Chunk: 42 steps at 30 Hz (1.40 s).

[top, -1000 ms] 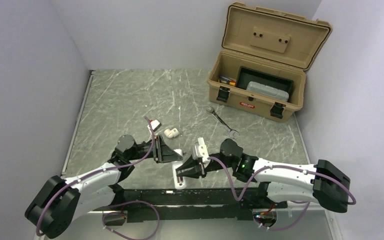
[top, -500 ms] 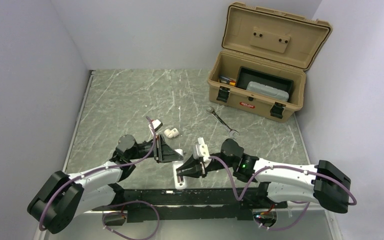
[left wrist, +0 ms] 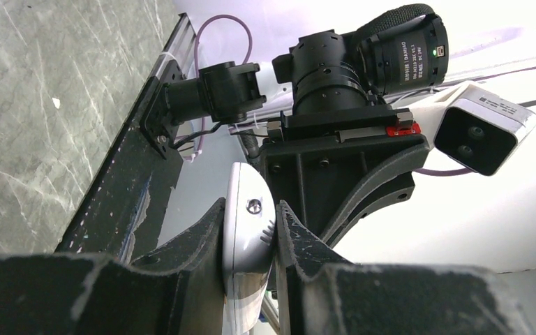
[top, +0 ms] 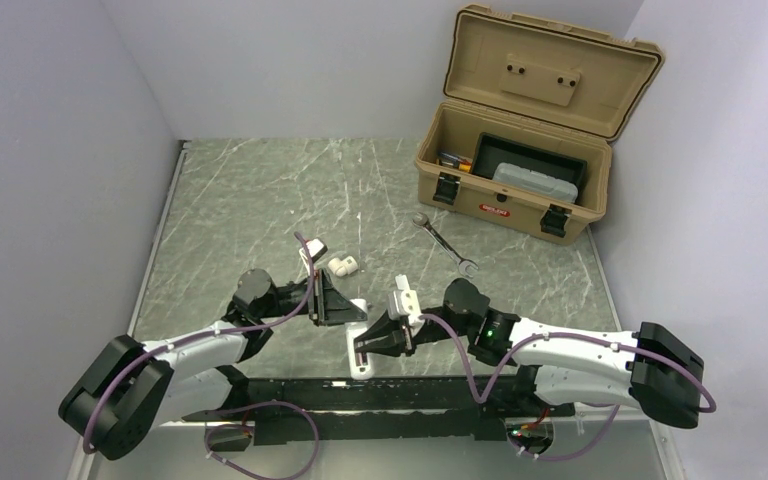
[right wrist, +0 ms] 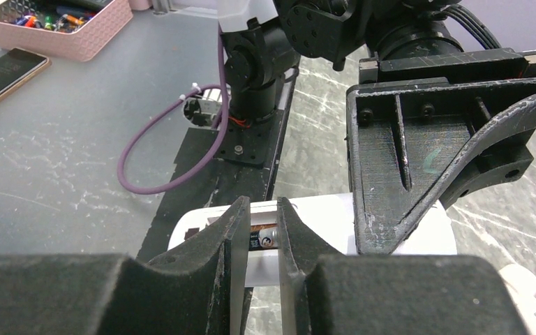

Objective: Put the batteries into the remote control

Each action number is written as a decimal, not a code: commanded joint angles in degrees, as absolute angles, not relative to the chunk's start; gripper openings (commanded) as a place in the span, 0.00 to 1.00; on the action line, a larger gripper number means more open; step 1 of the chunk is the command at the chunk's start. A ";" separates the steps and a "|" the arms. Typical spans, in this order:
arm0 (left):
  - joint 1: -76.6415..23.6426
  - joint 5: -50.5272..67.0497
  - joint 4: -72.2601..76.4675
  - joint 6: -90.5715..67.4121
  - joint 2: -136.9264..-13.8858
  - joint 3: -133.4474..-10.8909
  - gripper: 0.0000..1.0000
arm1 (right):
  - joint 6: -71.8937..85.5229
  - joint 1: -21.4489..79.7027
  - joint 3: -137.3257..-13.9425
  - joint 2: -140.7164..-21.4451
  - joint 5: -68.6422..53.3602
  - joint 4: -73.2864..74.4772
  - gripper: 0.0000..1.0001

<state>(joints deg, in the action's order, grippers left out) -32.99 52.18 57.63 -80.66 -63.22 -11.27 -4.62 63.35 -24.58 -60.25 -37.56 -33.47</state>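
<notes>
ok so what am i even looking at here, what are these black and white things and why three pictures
These are two robot arms bolted to the near edge of a marbled table. The wide picture comes from a fixed camera above and behind them. The other two come from a camera on each wrist, looking along that arm's own two fingers. The left gripper clamps a white remote. The right gripper has its fingertips at a small battery in the remote. On the table lie a wrench and a white pipe fitting, with an open tan toolbox at the back.
</notes>
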 commanded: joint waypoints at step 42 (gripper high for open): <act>-32.50 50.89 66.52 -87.59 -58.53 -16.90 0.00 | -13.18 68.62 -22.38 -59.37 -25.29 -13.67 0.23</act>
